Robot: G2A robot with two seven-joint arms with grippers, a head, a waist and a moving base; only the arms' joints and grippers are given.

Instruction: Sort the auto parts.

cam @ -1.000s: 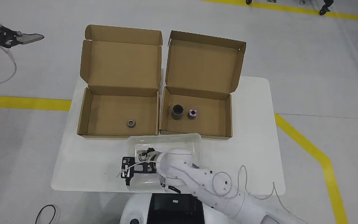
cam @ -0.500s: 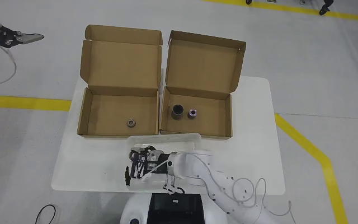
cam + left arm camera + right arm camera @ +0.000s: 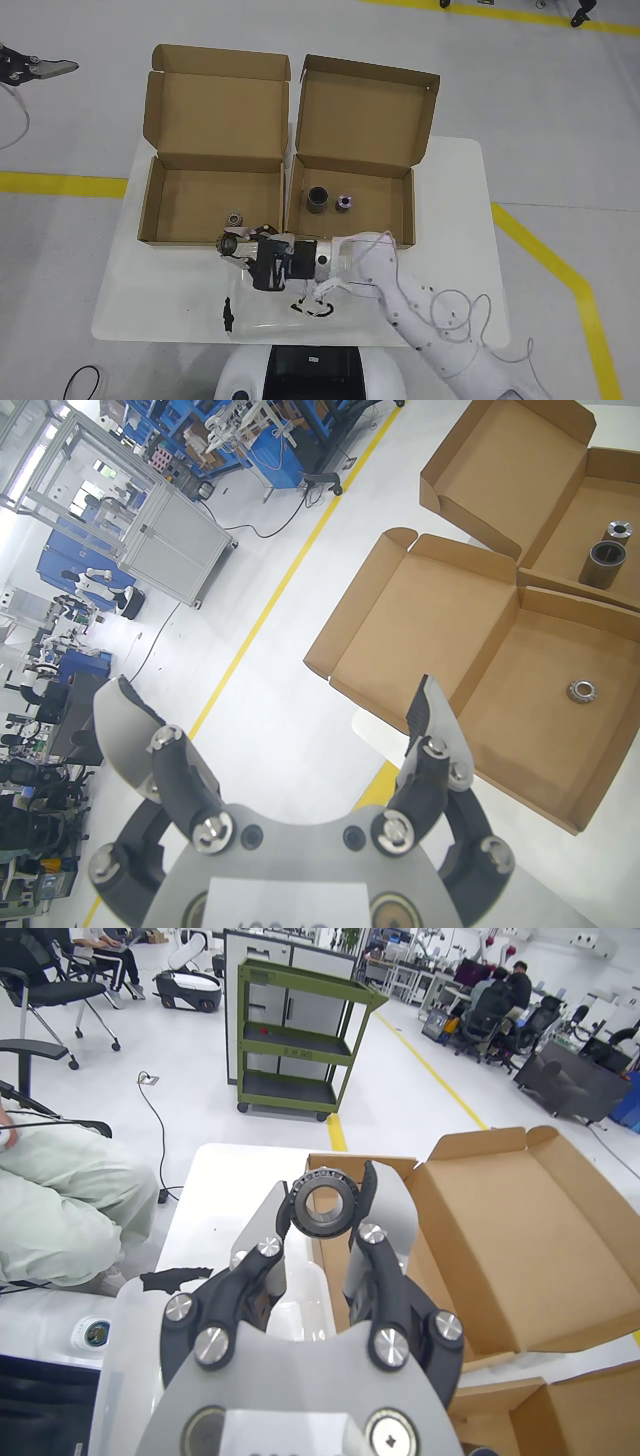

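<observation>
Cardboard is counted twice: two open boxes are set side by side at the far edge of the white table (image 3: 450,200). One bearing (image 3: 234,217) is seen in the left box (image 3: 190,195). One dark sleeve (image 3: 318,198) and one small collar (image 3: 345,202) are seen in the right box (image 3: 380,210). A second bearing (image 3: 324,1206) is clamped in the right gripper (image 3: 322,1208) above the left box's near wall, beside one clear tray (image 3: 260,310). The left gripper (image 3: 272,695) is held spread wide, beyond the table's left edge.
</observation>
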